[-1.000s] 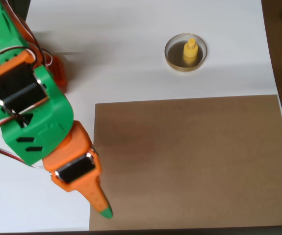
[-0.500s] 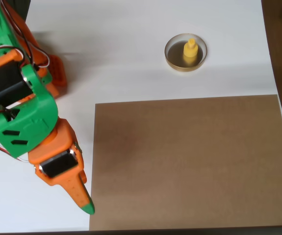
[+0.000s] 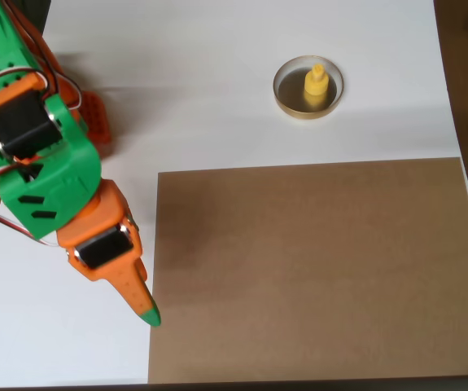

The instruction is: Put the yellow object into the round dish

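At the left of the overhead view, the green and orange plastic arm ends in a tapered gripper point(image 3: 146, 311) with a green tip, just left of the matte brown board point(image 3: 315, 269); whether its fingers are parted cannot be told. Beyond the board on the smooth white table point(image 3: 201, 81), the yellow object point(image 3: 316, 86) stands upright inside the round dish point(image 3: 308, 87), knob up, disc base on the dark floor within the thin gold rim.

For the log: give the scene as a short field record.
yellow piece: upright inside the dish
dish: on the white surface, beyond the brown board
board: flat, nothing on it
hand: at the board's left edge, far from the dish, holding nothing; whether open or closed cannot be told
task state: piece already in dish
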`<state>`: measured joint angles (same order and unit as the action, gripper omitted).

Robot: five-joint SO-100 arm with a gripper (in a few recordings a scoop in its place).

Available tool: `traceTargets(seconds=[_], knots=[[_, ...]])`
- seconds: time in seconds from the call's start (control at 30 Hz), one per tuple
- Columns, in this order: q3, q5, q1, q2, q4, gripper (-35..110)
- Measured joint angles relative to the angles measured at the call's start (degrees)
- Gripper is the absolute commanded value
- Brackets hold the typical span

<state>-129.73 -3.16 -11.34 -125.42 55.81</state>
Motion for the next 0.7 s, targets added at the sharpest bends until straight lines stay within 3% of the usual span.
traceTargets(seconds=[0.7], knots=[[-14.2, -0.5, -6.2, -14.0, -3.6, 27]])
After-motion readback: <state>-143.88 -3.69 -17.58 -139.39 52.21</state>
